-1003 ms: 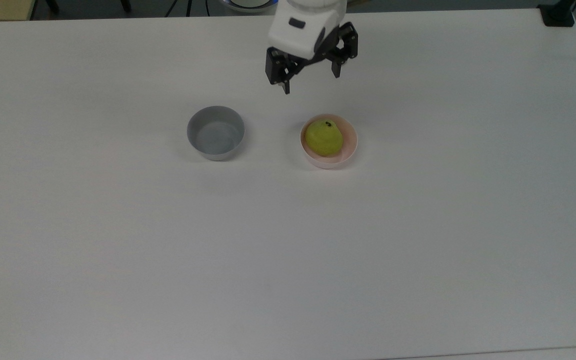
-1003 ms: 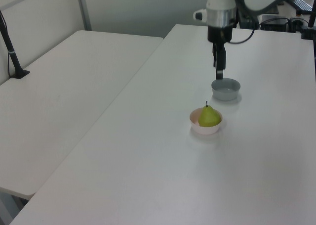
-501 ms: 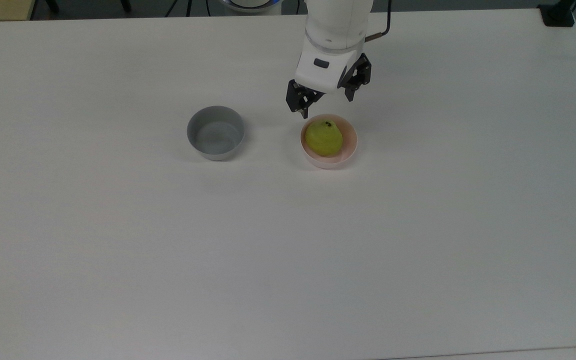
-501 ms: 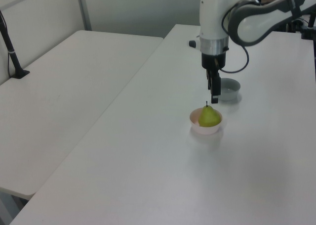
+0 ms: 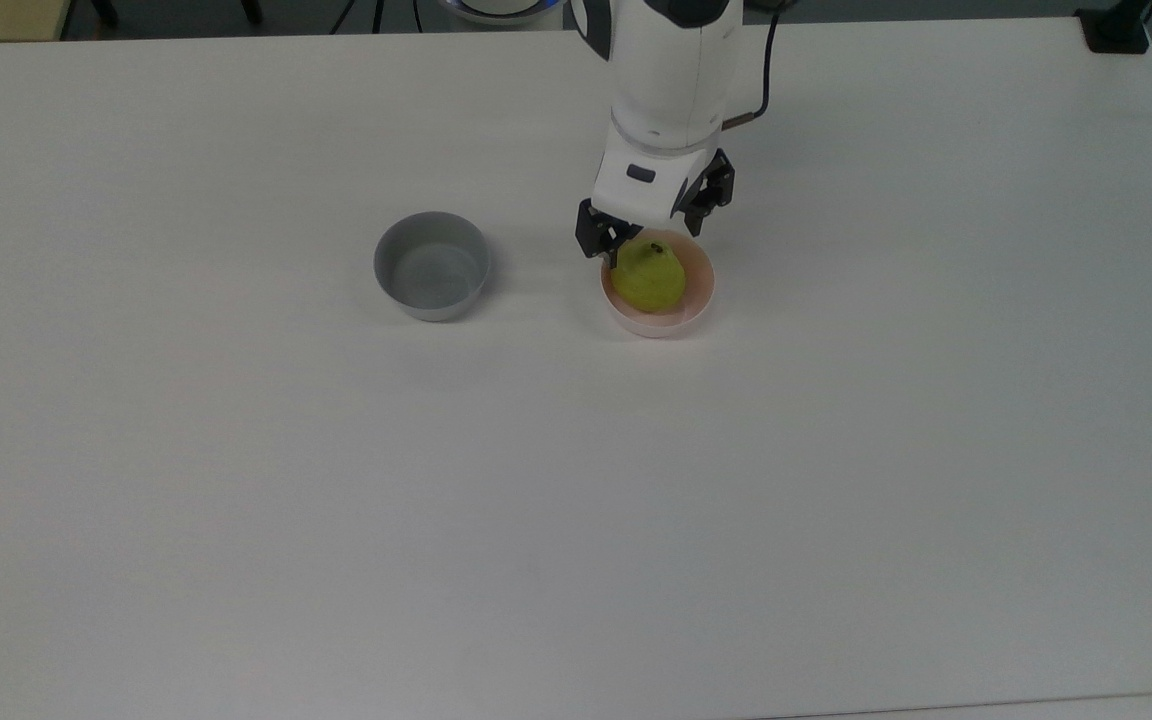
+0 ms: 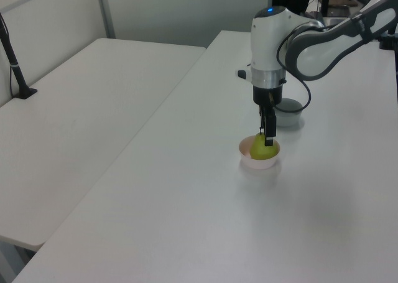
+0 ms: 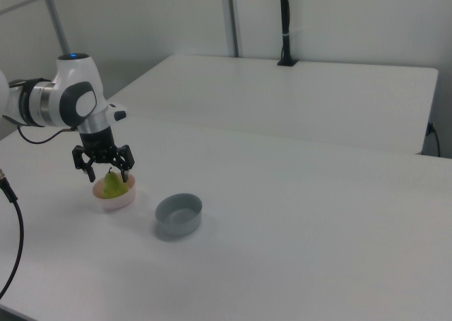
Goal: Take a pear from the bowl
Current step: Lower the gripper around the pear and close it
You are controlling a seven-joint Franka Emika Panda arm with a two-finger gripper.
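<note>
Lowered jaws now astride pear (image 5: 648, 276)

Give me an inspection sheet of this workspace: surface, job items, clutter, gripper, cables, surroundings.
Surface: white table, bare apart from two bowls.
Job items: pear sits stem-up in the pink bowl.
Clutter: grey bowl, nothing in it, to the top view's left of the pink bowl.
Gripper: gripper open, fingers either side of the pear's top; not closed on it.
Cables: black cable along the arm.
Surroundings: second white table beside this one, with a black post.
</note>
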